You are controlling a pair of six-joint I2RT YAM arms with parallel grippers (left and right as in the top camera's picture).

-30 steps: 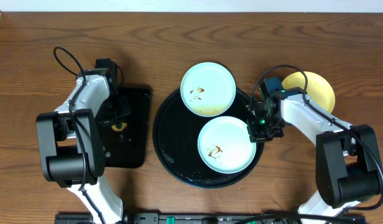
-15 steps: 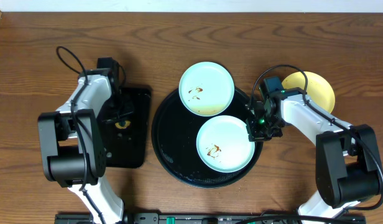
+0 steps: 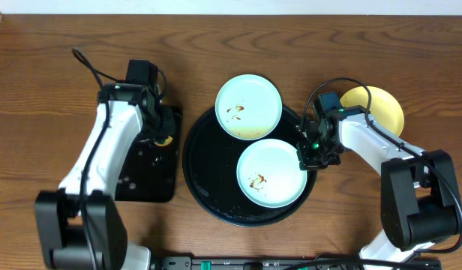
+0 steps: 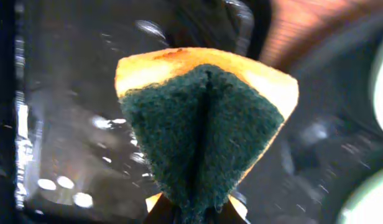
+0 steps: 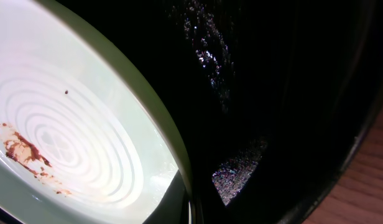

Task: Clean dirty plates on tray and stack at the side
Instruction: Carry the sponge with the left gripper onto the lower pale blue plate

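Note:
Two pale blue plates with brown smears lie on the round black tray: one at the back, one at the front. A pale yellow plate sits on the table to the right, off the tray. My right gripper is shut on the front plate's right rim. My left gripper is shut on a yellow sponge with a green scouring face, held above the rectangular tray near the round tray's left edge.
A smaller rectangular black tray lies left of the round tray, wet and shiny. Bare wooden table surrounds everything. A cable loops above the left arm.
My left arm has lifted the sponge off the rectangular tray and swung it right toward the round tray. The right gripper and the plates have stayed put.

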